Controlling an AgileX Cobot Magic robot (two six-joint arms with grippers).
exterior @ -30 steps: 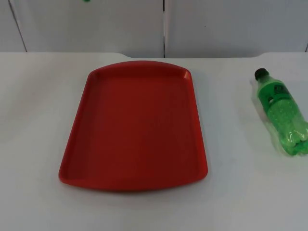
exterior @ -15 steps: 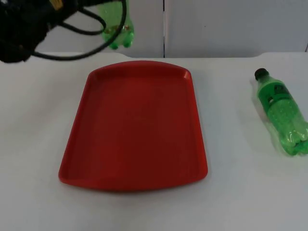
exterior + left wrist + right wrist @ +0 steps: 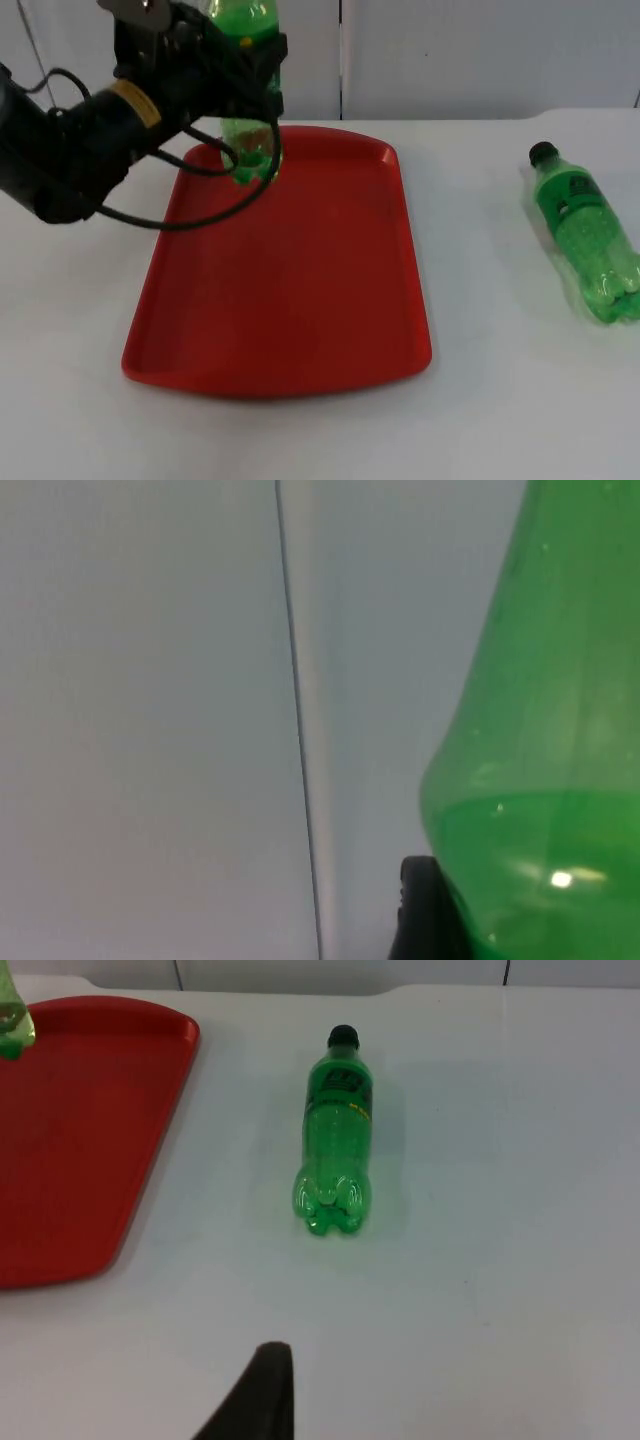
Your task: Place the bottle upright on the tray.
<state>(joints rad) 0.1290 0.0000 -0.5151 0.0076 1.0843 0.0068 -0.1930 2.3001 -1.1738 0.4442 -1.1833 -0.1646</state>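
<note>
My left gripper [image 3: 252, 72] is shut on a green bottle [image 3: 247, 150] and holds it upright over the far left part of the red tray [image 3: 300, 300]. I cannot tell whether the bottle's base touches the tray. In the left wrist view the green bottle [image 3: 540, 780] stands close against a black fingertip [image 3: 425, 910], with the grey wall behind. A second green bottle [image 3: 585, 235] with a black cap lies on its side on the table, right of the tray. My right gripper [image 3: 262, 1395] waits above the table, short of that lying bottle [image 3: 335, 1135].
The white table [image 3: 500, 420] ends at the grey partition wall [image 3: 480, 50] just behind the tray. The left arm's black body [image 3: 70, 140] hangs over the table left of the tray's far end.
The left arm has come in from the upper left with the upright bottle, moving down and right until the bottle is over the tray's far left part. The lying bottle has not moved.
</note>
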